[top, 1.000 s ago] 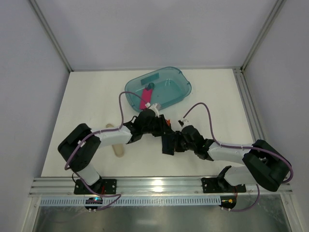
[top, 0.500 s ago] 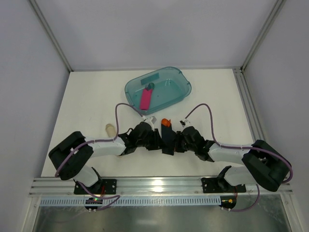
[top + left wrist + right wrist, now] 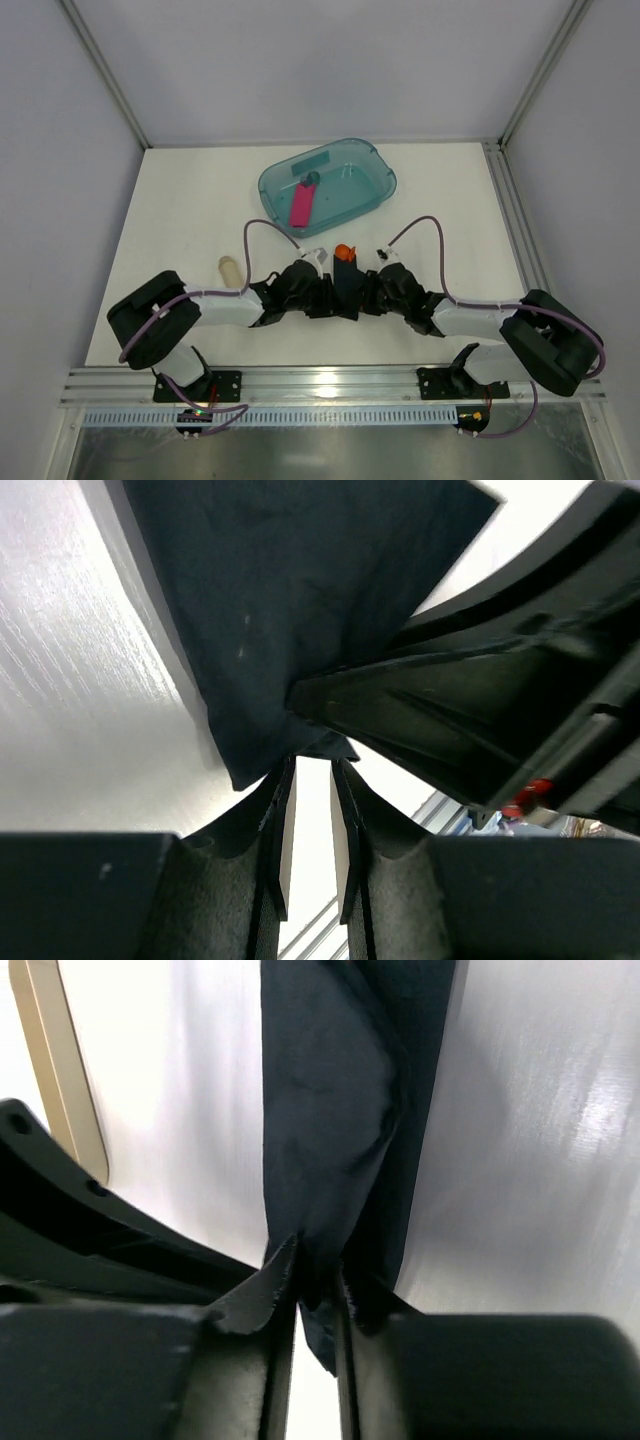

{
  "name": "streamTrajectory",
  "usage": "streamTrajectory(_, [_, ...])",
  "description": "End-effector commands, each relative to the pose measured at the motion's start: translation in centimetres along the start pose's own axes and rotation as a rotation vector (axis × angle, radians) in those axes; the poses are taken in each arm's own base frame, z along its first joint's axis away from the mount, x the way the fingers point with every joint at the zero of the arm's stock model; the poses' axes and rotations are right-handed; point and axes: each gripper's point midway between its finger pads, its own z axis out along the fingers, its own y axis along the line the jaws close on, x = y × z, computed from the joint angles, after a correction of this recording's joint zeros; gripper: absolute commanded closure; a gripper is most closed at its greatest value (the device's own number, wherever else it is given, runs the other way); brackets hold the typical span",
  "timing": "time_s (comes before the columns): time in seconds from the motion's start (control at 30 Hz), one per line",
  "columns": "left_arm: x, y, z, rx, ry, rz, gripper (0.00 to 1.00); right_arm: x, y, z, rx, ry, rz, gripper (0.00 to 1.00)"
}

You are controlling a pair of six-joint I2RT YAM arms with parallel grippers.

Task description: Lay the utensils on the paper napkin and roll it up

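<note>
The black paper napkin (image 3: 345, 287) lies bunched into a narrow roll between my two grippers, near the table's front middle. An orange utensil (image 3: 344, 251) tip pokes out of its far end; the rest of the utensils are hidden inside. My left gripper (image 3: 330, 292) has its fingertips slightly apart at the napkin's edge, as the left gripper (image 3: 312, 765) shows in its wrist view. My right gripper (image 3: 362, 290) faces it from the other side. In the right wrist view the right gripper (image 3: 318, 1260) has its jaws slightly apart, with a fold of the napkin (image 3: 330, 1090) lying loosely between them.
A teal tub (image 3: 375, 165) stands at the back middle with a pink bar (image 3: 301, 208) inside. A beige tube (image 3: 229, 268) lies left of the left arm, and the beige tube (image 3: 55, 1060) shows at the right wrist view's left edge. Metal rails run along the near edge.
My left gripper has swung nearer and lower to meet the right gripper at the napkin and narrowed on it. The right jaws have parted slightly. The orange tip still shows.
</note>
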Motion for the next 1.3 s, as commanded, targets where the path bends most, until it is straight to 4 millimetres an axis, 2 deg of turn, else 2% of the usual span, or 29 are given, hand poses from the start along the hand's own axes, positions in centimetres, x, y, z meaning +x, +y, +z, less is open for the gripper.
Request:
streamTrajectory(0.0, [-0.5, -0.9, 0.6, 0.022, -0.026, 0.006, 0.76, -1.9, 1.0, -0.8, -0.009, -0.082, -0.012, 0.74])
streamTrajectory(0.03, [-0.4, -0.8, 0.7, 0.018, -0.024, 0.013, 0.76, -2.7, 1.1, -1.0, 0.002, -0.115, -0.013, 0.72])
streamTrajectory(0.1, [-0.4, -0.8, 1.0, 0.008, -0.021, 0.019, 0.76, -3.3, 1.0, -1.6, 0.023, -0.133, -0.020, 0.63])
streamTrajectory(0.2, [-0.2, -0.6, 1.3, -0.012, -0.011, 0.035, 0.76, -4.0, 0.4, -2.1, 0.074, -0.157, -0.029, 0.57])
streamTrajectory(0.4, [-0.1, -0.4, 1.3, -0.025, -0.013, 0.044, 0.76, -5.5, 0.3, -2.4, 0.124, -0.192, -0.069, 0.54])
streamTrajectory(0.67, [0.2, -0.2, 1.5, -0.037, -0.005, 0.047, 0.76, -7.9, 0.6, -1.3, 0.135, -0.216, -0.121, 0.53])
streamTrajectory(0.77, [0.2, -0.3, 1.4, -0.036, -0.007, 0.049, 0.77, -8.4, 0.1, -0.8, 0.157, -0.205, -0.123, 0.58])
streamTrajectory(0.8, [0.1, -0.3, 1.4, -0.036, -0.008, 0.047, 0.76, -8.2, -0.4, -0.5, 0.172, -0.192, -0.119, 0.65])
streamTrajectory(0.87, [0.1, -0.3, 1.3, -0.040, -0.011, 0.051, 0.76, -8.0, -1.2, -0.3, 0.186, -0.196, -0.113, 0.73])
streamTrajectory(0.9, [0.1, -0.2, 1.2, -0.041, -0.013, 0.053, 0.76, -7.9, -1.5, -0.2, 0.194, -0.194, -0.112, 0.83])
streamTrajectory(1.0, [0.0, -0.1, 1.0, -0.046, -0.020, 0.049, 0.76, -7.4, -2.9, 0.1, 0.230, -0.191, -0.121, 0.96])
streamTrajectory(1.07, [-0.1, -0.2, 1.0, -0.042, -0.023, 0.045, 0.76, -7.3, -3.5, 0.3, 0.242, -0.181, -0.117, 0.96])
streamTrajectory(1.2, [-0.3, -0.7, 0.8, -0.032, -0.027, 0.044, 0.73, -7.1, -3.4, 0.5, 0.237, -0.170, -0.114, 0.96])
streamTrajectory(1.27, [-1.0, -1.6, 0.2, -0.013, -0.051, 0.051, 0.71, -7.1, -3.6, 0.5, 0.245, -0.170, -0.111, 0.96])
